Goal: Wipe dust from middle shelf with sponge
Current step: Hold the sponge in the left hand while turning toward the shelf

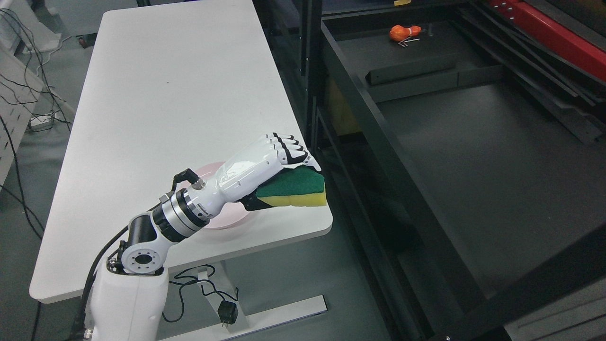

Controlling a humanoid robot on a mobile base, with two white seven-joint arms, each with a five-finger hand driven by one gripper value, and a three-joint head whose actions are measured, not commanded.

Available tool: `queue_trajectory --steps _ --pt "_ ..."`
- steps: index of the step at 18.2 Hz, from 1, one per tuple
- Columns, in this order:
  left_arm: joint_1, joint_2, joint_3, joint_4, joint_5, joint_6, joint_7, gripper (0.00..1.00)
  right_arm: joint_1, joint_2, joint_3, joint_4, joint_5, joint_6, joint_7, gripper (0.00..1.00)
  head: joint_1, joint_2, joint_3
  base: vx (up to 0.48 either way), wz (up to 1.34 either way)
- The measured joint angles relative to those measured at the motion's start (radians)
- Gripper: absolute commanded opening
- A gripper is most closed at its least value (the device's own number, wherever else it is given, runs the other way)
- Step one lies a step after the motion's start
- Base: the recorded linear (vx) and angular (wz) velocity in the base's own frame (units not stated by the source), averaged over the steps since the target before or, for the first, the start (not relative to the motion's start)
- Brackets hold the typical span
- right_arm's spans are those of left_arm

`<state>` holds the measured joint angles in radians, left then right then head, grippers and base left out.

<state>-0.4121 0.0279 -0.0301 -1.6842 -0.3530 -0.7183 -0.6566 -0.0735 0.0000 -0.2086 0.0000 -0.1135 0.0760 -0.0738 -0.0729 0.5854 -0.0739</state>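
One white robot hand, our left robot hand (277,158), has its fingers curled over the rectangular green-and-yellow sponge (296,189), holding it above the near right corner of the white table (165,94). Just left of the sponge, a pale pink round plate (222,220) sits partly hidden under our forearm. Beyond the sponge to the right lies the dark metal shelf (473,156), well apart. We judge the black shelf frame could snag the sponge's overhanging edge and loosen our grip.

Robotics lab or workshop, white table (156,118) on grey floor, black metal shelving (426,142), loose cables (19,94)
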Motion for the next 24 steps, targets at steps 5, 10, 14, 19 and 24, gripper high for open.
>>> queue_trajectory --steps 5,10,14,19,24 --pt "0.066 -0.012 -0.05 0.003 0.044 0.034 -0.001 0.0 0.0 0.0 0.0 0.0 0.0 0.0 0.0 1.0 0.0 0.0 0.0 -0.139 -0.36" --pt "0.115 -0.018 -0.115 0.007 0.05 0.045 -0.004 0.0 0.0 0.0 0.0 0.0 0.0 0.0 0.0 1.0 0.0 0.0 0.0 -0.196 -0.32" --pt "0.139 -0.021 -0.183 0.015 0.052 0.046 -0.004 0.0 0.0 0.0 0.0 0.0 0.0 0.0 0.0 1.0 0.0 0.0 0.0 -0.22 -0.28" --pt "0.161 -0.024 -0.287 0.023 0.067 0.048 0.008 0.0 0.0 0.0 0.0 0.0 0.0 0.0 0.0 1.0 0.0 0.0 0.0 -0.202 -0.25" --pt "0.169 -0.025 -0.381 0.03 0.083 0.048 0.035 0.0 0.0 0.0 0.0 0.0 0.0 0.0 0.0 1.0 0.0 0.0 0.0 -0.152 -0.3"
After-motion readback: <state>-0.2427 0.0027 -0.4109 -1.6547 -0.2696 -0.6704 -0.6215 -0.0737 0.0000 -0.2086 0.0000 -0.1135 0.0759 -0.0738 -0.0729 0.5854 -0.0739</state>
